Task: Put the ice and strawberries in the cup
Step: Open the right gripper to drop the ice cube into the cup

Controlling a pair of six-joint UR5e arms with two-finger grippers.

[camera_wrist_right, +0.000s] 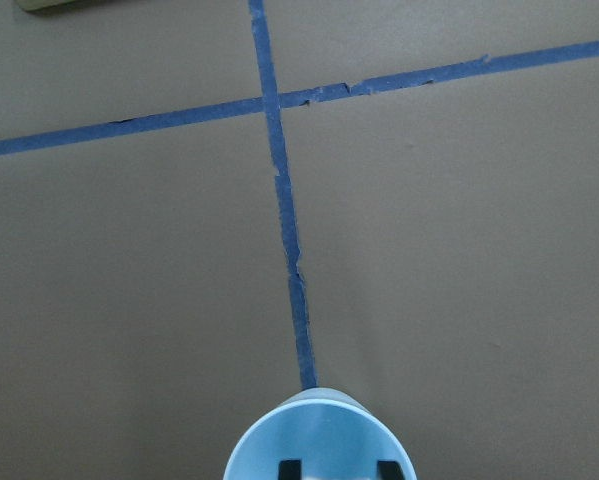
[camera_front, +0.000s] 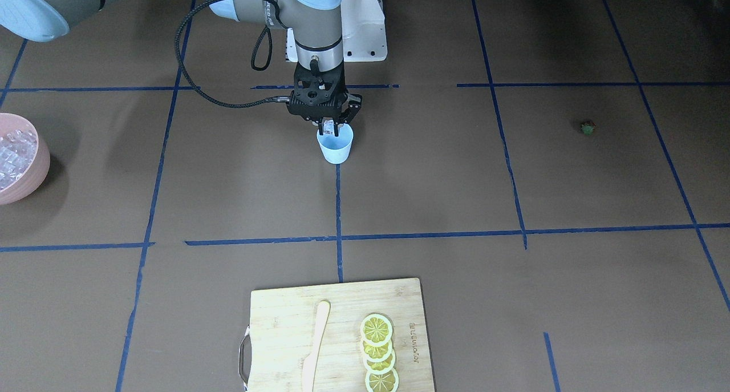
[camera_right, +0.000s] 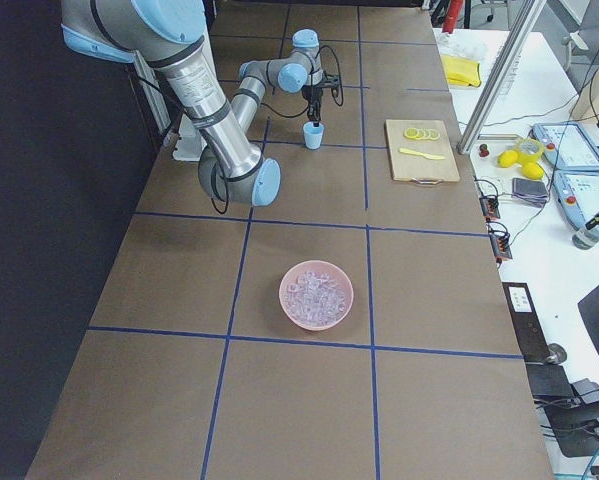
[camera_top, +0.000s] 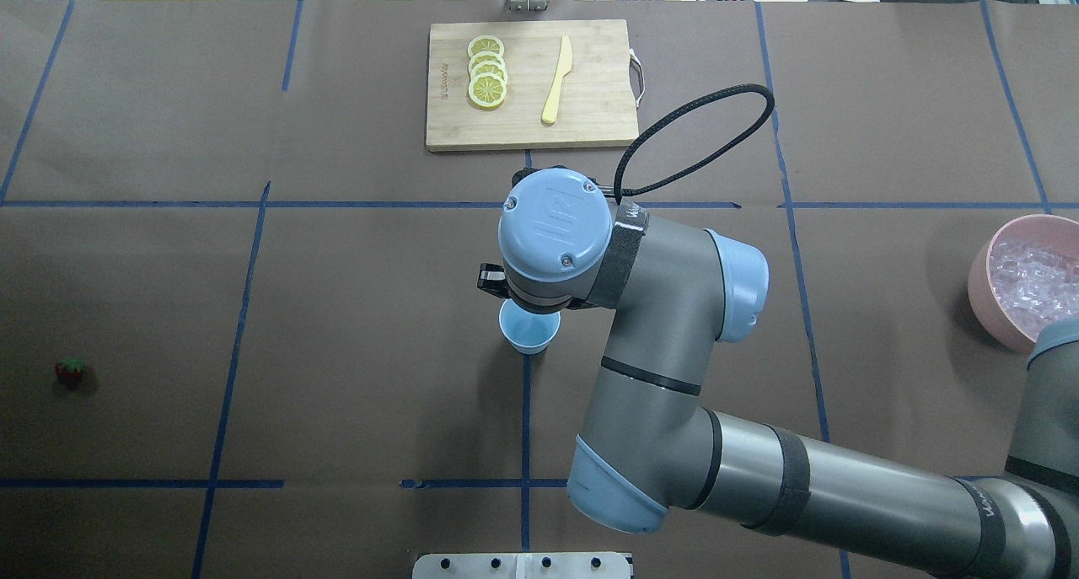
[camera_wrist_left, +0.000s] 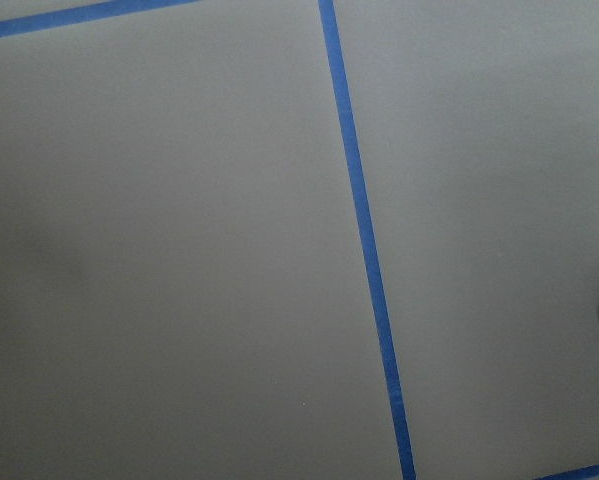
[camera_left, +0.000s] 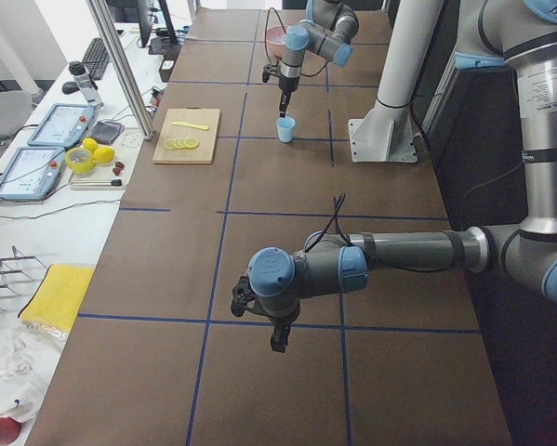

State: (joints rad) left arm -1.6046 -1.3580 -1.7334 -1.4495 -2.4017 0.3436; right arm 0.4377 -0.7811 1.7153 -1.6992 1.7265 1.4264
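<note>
The light-blue cup [camera_front: 336, 146] stands near the table's middle and also shows in the overhead view [camera_top: 529, 328] and the right wrist view [camera_wrist_right: 319, 445]. My right gripper [camera_front: 329, 125] hangs just above its rim, shut on a clear ice cube [camera_front: 329, 129]. More ice [camera_top: 1035, 276] fills the pink bowl [camera_top: 982, 280] on my right. The red strawberry [camera_top: 71, 370] lies alone far to my left [camera_front: 588, 128]. My left gripper [camera_left: 277, 336] shows only in the exterior left view, high over bare table, far from the cup. I cannot tell whether it is open or shut.
A wooden cutting board [camera_top: 590, 124] with lemon slices [camera_top: 487, 82] and a yellow knife [camera_top: 556, 82] lies at the far side, beyond the cup. Blue tape lines cross the brown table. My right arm's elbow [camera_top: 666, 410] looms over the table's near middle.
</note>
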